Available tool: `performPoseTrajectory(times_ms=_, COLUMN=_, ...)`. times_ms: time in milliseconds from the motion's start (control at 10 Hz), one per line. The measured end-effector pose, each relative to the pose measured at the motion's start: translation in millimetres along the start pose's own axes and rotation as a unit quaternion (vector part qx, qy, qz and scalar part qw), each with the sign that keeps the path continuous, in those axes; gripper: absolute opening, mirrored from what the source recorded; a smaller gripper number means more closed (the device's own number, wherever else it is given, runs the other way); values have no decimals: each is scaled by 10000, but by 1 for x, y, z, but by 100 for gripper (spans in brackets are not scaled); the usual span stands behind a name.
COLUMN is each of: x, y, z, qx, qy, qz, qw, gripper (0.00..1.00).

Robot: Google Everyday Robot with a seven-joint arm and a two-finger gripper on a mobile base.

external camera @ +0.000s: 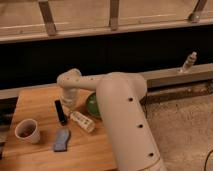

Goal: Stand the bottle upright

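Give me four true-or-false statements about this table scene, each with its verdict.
1. The bottle lies on its side on the wooden table. True.
2. In the picture, the cup stands right of the bottle. False: it stands left of it, near the table's left edge.
3. The gripper is over the table, just behind the bottle. True.
4. The blue sponge sits inside the cup. False: it lies on the table beside the cup.
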Motion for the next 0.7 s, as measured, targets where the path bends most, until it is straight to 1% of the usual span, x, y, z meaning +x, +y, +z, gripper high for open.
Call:
performPoseTrajectory(times_ms=500, x=1, y=1, z=-3, qx=12, qy=23, qz=-32, qw=10000, gripper=0)
performPoseTrajectory(times_ms=700, x=-7, y=-5, z=-27, qx=261, qy=-133, qz=-113, qw=9995, gripper=0)
